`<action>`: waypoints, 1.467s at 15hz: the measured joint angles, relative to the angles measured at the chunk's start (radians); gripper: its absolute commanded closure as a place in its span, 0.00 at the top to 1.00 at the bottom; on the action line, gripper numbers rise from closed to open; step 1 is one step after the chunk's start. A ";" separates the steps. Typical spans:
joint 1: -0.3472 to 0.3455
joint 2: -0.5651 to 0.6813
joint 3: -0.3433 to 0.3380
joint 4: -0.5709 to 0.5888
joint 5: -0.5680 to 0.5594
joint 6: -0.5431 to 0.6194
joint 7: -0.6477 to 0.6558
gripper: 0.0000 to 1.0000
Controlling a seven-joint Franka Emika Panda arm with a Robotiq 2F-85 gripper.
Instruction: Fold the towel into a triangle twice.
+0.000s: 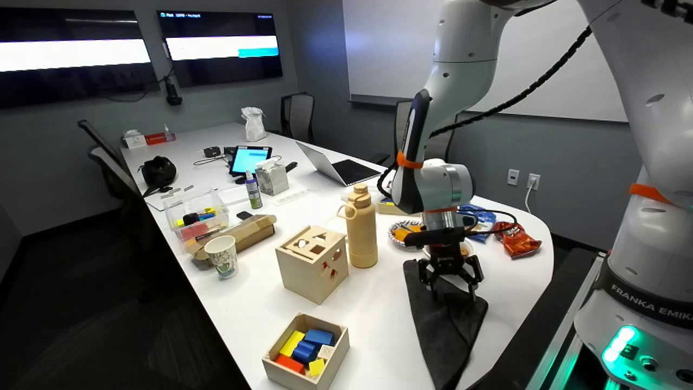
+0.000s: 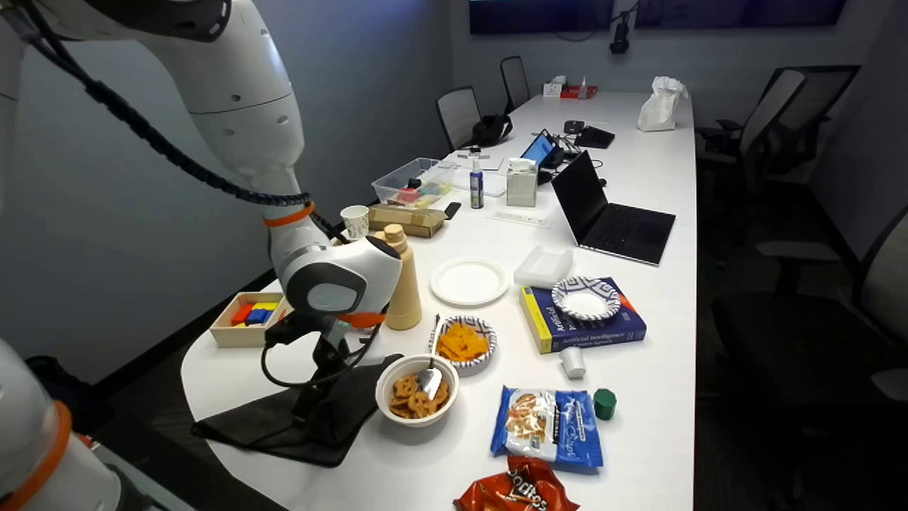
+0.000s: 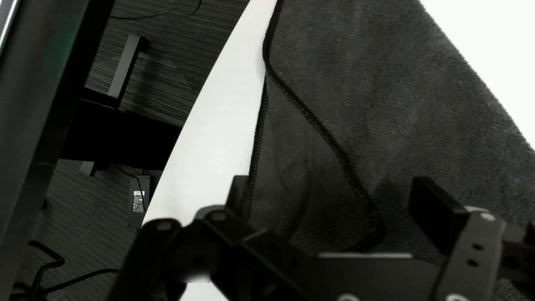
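A long, smooth white table (image 1: pixel 379 319) with a rounded end is spread with objects. Near that end are set a dark grey cloth towel (image 1: pixel 438 325), a round white bowl (image 2: pixel 416 421) and a crumpled, shiny red snack bag (image 1: pixel 518 241). A tan cylindrical bottle (image 1: pixel 361 233) is stood just beside a pale wooden shape-sorter cube (image 1: pixel 311 269); farther along, an open silver-and-black laptop (image 2: pixel 624 231) is placed.

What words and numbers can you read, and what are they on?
"FRANKA EMIK", cut at the picture's edge: the robot base.
"Artificial Intelligence": the blue book (smaller words blurry).
"Doritos", tilted: the red bag.
Too small or blurred: the blue bag, spray bottle, wall screens, white strip, and the label on the dark box.
No numbers are readable.
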 measured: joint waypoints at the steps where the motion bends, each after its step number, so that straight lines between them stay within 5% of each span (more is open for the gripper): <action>1: 0.000 0.003 -0.004 0.006 -0.006 -0.008 0.007 0.66; 3: -0.001 0.011 -0.012 0.016 -0.016 -0.022 0.017 0.60; 11: -0.003 0.026 -0.021 0.025 -0.024 -0.052 0.039 0.01; 22: -0.001 -0.007 -0.037 -0.012 -0.037 -0.053 0.091 0.01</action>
